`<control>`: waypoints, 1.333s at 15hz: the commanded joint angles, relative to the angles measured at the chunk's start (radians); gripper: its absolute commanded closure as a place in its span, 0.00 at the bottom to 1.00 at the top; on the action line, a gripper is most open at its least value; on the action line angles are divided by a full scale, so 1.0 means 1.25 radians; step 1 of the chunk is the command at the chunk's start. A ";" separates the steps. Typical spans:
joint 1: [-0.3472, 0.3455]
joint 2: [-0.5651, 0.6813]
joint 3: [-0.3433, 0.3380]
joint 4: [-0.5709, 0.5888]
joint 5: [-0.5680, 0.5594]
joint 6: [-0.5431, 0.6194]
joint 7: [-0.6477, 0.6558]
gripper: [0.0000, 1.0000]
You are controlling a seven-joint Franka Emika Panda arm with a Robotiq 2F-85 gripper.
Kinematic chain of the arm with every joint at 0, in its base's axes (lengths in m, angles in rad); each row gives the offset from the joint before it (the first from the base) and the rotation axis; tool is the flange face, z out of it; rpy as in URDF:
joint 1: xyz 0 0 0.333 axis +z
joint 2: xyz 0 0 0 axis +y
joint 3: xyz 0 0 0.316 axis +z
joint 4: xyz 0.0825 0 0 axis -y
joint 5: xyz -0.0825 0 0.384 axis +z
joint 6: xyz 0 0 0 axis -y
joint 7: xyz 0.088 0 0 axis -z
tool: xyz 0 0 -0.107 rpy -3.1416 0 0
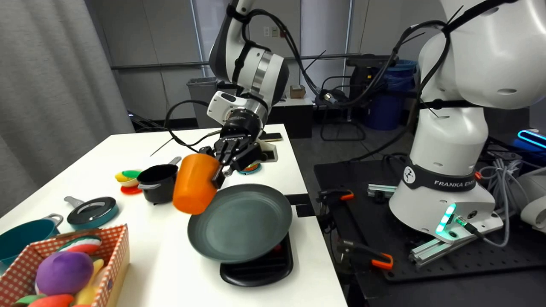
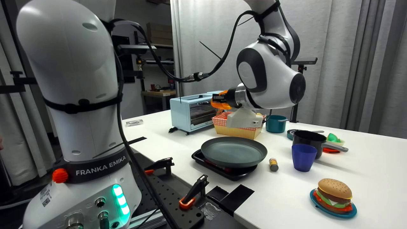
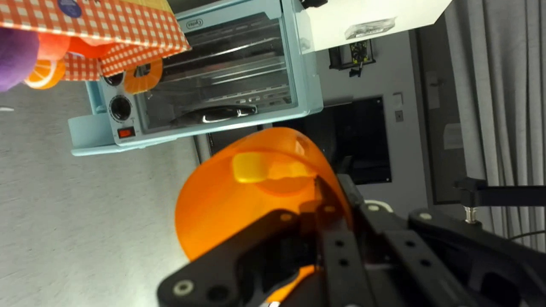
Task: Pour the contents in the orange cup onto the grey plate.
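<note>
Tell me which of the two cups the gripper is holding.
The orange cup: the gripper holds it above the table, yellow contents visible inside. The blue cup stands upright on the table, apart from the gripper.

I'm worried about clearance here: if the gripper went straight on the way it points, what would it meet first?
Beyond the orange cup it holds, the gripper would probably meet the light-blue toaster oven first. Depth is unclear, so it might pass above.
</note>
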 commanded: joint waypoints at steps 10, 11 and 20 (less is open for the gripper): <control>-0.045 0.031 -0.022 0.077 -0.016 -0.244 -0.016 0.99; -0.045 0.028 -0.022 0.076 -0.018 -0.255 -0.018 0.99; -0.051 0.014 -0.031 0.084 -0.010 -0.345 -0.011 0.99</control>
